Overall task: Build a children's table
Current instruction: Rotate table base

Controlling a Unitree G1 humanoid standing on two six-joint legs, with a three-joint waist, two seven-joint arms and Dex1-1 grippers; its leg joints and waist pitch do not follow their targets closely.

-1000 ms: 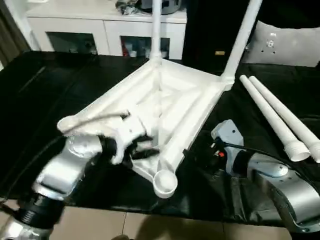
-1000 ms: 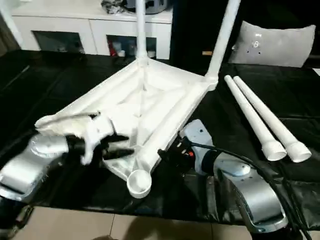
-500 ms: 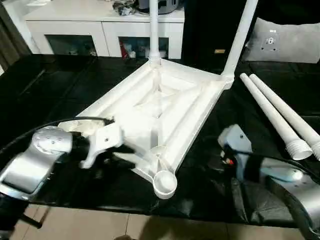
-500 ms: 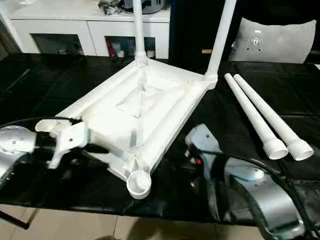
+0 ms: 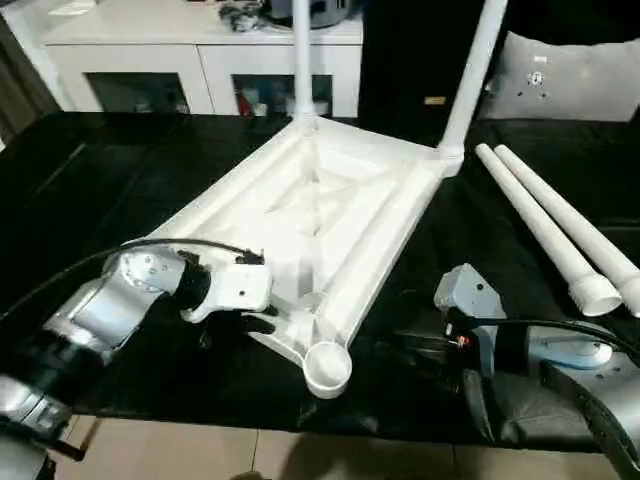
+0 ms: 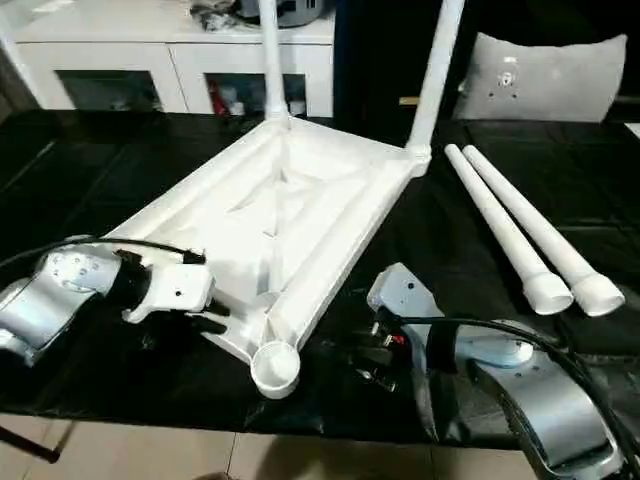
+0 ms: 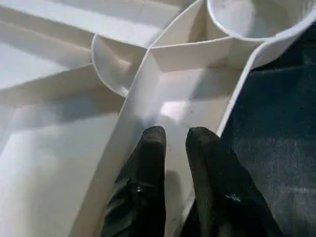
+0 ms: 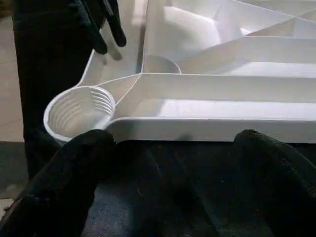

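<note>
The white children's table top point(image 5: 300, 210) lies upside down on the black surface. Two legs point(image 5: 300, 60) point(image 5: 472, 75) stand upright in its far corner sockets. Two loose legs point(image 5: 540, 225) point(image 5: 585, 230) lie side by side to the right. The near corner socket point(image 5: 327, 368) is empty, with threads showing inside point(image 8: 79, 116). My left gripper point(image 5: 245, 322) point(image 7: 175, 136) is shut with nothing in it, its tips over the underside just inside the near-left rim. My right gripper point(image 6: 365, 355) point(image 8: 173, 148) hovers open over the black surface, facing the near-right rim beside that socket.
A white cabinet point(image 5: 150, 60) with glass doors stands behind the black surface point(image 5: 100, 180). A grey-white cushion point(image 5: 570, 80) leans at the back right. Beige floor point(image 5: 300, 460) runs along the near edge.
My left gripper has swung in to the near-left rim by the empty socket. My right gripper has dropped lower and edged towards the near corner. The camera shifted slightly.
</note>
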